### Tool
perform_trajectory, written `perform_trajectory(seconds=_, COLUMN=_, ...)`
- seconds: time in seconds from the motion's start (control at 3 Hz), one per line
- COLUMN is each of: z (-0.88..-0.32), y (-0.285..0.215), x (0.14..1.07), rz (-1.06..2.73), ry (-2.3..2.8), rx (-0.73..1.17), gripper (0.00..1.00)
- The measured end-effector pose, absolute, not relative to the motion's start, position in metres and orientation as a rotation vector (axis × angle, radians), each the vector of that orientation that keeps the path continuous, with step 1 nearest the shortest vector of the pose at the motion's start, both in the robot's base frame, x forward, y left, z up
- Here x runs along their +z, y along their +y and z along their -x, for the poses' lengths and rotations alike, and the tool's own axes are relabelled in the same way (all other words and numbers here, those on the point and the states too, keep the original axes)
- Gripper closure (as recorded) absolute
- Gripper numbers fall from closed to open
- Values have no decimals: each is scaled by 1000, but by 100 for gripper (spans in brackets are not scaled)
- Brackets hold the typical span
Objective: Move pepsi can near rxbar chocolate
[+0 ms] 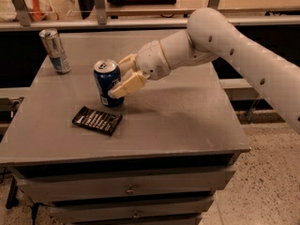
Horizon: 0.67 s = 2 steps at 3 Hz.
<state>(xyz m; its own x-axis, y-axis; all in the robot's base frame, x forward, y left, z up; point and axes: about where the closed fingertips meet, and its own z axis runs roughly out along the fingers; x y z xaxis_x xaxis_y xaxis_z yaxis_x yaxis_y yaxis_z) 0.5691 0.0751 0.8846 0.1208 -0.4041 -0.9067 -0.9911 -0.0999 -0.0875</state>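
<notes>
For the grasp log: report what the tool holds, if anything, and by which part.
The tool, over the table, is letting go of the pepsi can at its side wall: one finger across the front, the other behind near the rim.

The cream two-finger hand, at the 3 o'clock side of the dark blue pepsi can and opening to release it, hides the can's right flank and part of its lettering. The white jointed arm runs off the right edge. The pale print on the flat glossy dark rxbar chocolate, at the can's 6 o'clock, is too small to read. The grey metal drawers under the grey worktop are cut off at the bottom edge.
</notes>
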Motion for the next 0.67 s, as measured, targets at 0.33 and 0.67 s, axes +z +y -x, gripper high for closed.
perform_trajectory(seconds=0.33, z=-569, y=74, x=882, rz=1620, ry=1388, rx=956, gripper=35)
perform_trajectory(seconds=0.67, z=-570, y=74, x=881, rz=1618, ry=1389, rx=954, gripper=12)
